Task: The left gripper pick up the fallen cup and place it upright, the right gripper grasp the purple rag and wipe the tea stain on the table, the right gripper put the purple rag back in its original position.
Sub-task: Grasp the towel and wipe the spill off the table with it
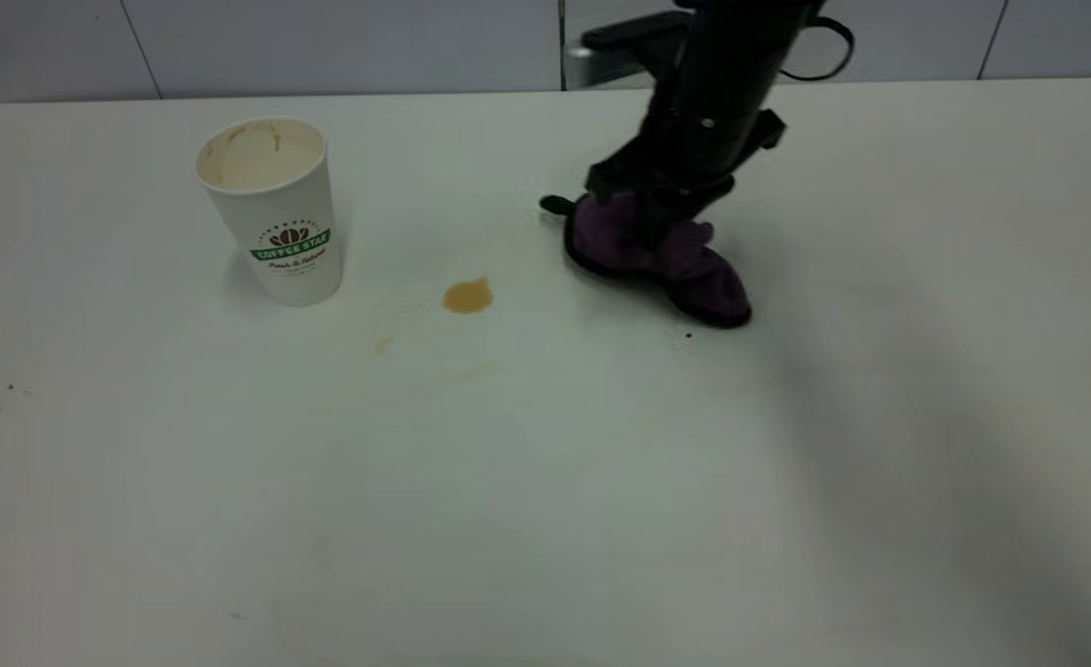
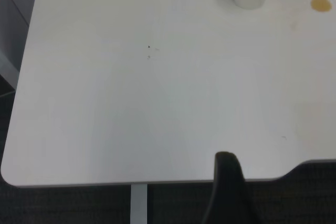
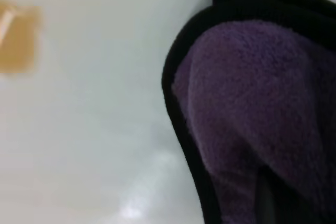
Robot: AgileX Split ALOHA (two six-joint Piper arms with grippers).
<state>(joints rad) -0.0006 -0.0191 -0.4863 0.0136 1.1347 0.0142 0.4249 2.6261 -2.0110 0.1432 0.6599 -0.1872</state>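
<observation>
The right tool (image 1: pixel 649 211) is moving, closed on the bunched purple rag (image 1: pixel 670 259), beside the tea stain (image 1: pixel 468 296) and upright cup (image 1: pixel 272 211) on the table (image 1: pixel 545 482).

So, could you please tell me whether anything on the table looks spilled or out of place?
Yes: a tan-orange tea stain with fainter smears sits unwiped on the table, between the upright cup and the bunched purple rag under the right tool.

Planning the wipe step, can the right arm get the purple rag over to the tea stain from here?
Probably yes: the right end effector is closed on the purple rag, and only bare table lies between it and the tea stain.
</observation>
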